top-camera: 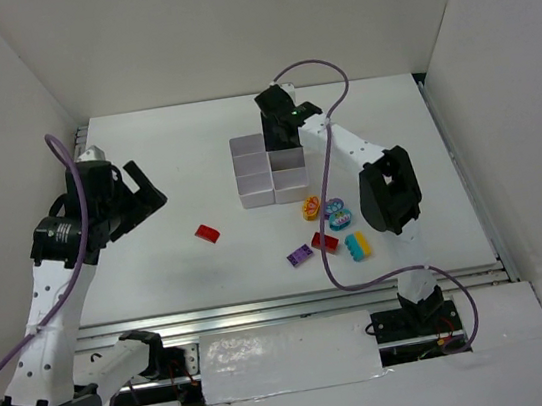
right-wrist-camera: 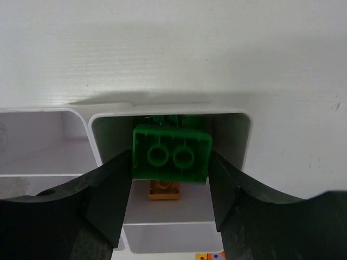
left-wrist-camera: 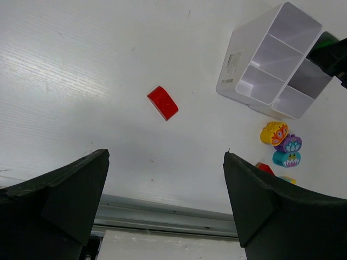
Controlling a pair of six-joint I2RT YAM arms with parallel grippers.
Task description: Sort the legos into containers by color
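The green lego is found at the mouth of the far-right compt. of the containers, between the fingers of the right gripper. Both its sides are met by the pads, but whether it is clamped or just loosed cannot be told. Beneath it, inside the same compt., 1 orange lego is mostly hidden and only its near edge is shown.

In the top view that compt. is covered by the right gripper, so the compts. cannot all be counted there. In the left wrist view 6 compts. are shown, and the far end of the block is blocked by the dark gripper body.

On the table, 1 lone red lego is seen near-left of the containers, well apart from them. A group is laid near-right of the containers:
- 1 orange-yellow lego
- 1 purple-over-teal lego, which may be 1 piece or 2 (cannot be told)
- 1 second red lego
- 1 purple lego
- 1 yellow-and-blue lego

In the left wrist view the last red and yellow-and-blue pcs. are cut off by a finger.

The left gripper is held well left of the containers, jaws spread wide w/ only table between them.
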